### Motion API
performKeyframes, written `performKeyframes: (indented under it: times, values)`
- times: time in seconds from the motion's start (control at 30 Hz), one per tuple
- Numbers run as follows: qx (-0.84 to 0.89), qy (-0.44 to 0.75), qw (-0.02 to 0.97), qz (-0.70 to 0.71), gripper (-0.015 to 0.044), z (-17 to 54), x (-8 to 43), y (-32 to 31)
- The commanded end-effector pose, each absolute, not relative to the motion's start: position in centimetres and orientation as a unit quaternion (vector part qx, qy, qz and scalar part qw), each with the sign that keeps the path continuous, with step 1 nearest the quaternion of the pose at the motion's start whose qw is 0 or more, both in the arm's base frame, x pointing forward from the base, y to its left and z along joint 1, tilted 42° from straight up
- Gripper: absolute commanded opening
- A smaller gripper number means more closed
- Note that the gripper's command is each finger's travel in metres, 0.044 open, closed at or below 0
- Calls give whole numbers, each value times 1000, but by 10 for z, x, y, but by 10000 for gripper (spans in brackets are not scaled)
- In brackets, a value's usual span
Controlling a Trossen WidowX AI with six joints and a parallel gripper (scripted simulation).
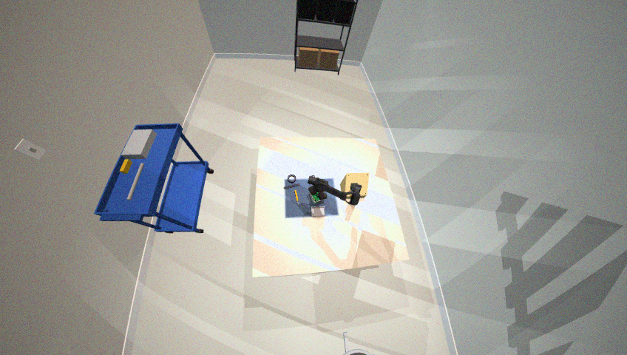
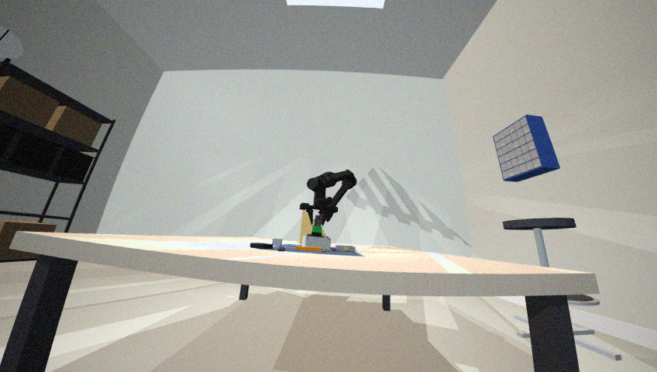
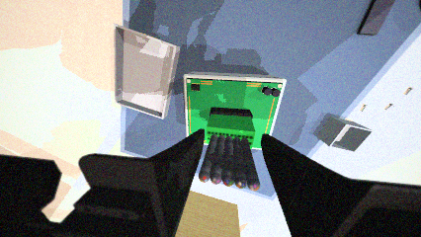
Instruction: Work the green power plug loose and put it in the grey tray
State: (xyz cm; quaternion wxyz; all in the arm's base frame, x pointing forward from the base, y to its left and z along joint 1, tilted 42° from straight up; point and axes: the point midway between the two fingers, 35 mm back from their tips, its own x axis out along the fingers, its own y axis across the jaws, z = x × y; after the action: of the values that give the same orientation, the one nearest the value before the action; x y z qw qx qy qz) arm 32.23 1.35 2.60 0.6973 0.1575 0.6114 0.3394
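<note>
1. One grey tray [image 1: 318, 212] [image 2: 338, 248] [image 3: 143, 74] lies at left in the wrist view, beside the circuit board; no plug is inside it, only light and shade on its bottom.
2. In the middle is the circuit board [image 1: 316, 199] [image 2: 312, 242] [image 3: 198, 109]. The green power plug [image 2: 317, 229] [image 3: 230, 123] is at its socket, its dark wires [image 3: 228, 158] pointing toward the gripper [image 1: 317, 193] [image 2: 318, 224] [image 3: 232, 135].
3. The fingers stand apart, one on each side of the wires, and hold nothing. I judge the step is taking a grip for loosening. Next should come lowering around the plug body, closing, then gentle rocking, not a straight pull.
4. At right stands a small grey open box [image 2: 276, 243] [image 3: 346, 133]; its inside is dark, so I cannot tell the contents.
</note>
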Motion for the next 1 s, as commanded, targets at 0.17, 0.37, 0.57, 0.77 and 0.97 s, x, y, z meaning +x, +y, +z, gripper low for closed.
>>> performKeyframes:
  times: [0.17,0.37,0.57,0.77,0.97]
  values:
    - [161,613,696,339,96,24,321,15]
    - [161,613,696,339,0,24,321,15]
    - [161,613,696,339,0,24,321,15]
    - [160,613,696,337,0,31,321,9]
    - [136,619,709,309,0,44,319,6]
